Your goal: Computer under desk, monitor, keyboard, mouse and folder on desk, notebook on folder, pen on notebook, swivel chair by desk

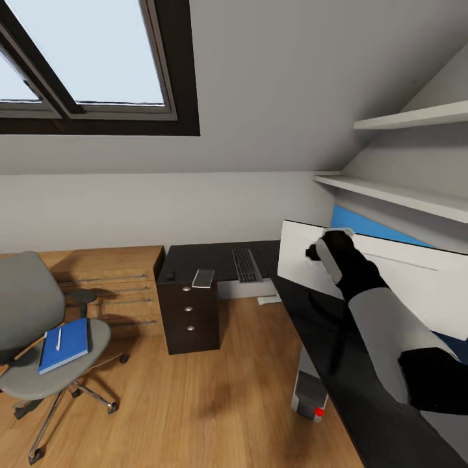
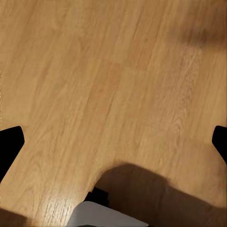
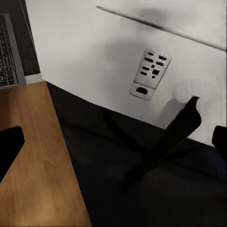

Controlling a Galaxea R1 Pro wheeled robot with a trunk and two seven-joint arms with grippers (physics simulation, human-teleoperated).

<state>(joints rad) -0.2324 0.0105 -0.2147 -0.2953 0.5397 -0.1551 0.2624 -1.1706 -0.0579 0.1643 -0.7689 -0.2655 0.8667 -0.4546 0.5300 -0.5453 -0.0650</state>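
The monitor (image 1: pixel 390 276) stands on the desk's (image 1: pixel 325 325) right wing, white back toward me. My right gripper (image 1: pixel 314 252) is open at its upper left corner. Along that gripper I see the monitor's (image 3: pixel 118 52) port panel, its black stand (image 3: pixel 172 135) and the keyboard's (image 3: pixel 8 52) end. The keyboard (image 1: pixel 246 265), a grey notebook (image 1: pixel 203 278) and the small black mouse (image 1: pixel 170 276) lie on the desk's back wing. The blue folder (image 1: pixel 64 344) with the white pen (image 1: pixel 58 338) on it rests on the swivel chair (image 1: pixel 26 305). The computer (image 1: pixel 309 392) stands under the desk. My left gripper (image 2: pixel 113 142) is open over bare floor.
A light wooden dresser (image 1: pixel 110 286) stands between the chair and the desk's drawer unit (image 1: pixel 190 318). Two wall shelves (image 1: pixel 403 118) hang above the monitor under the sloped ceiling, and a blue panel (image 1: pixel 364 225) shows behind it. Wood floor (image 1: pixel 195 403) lies between chair and desk.
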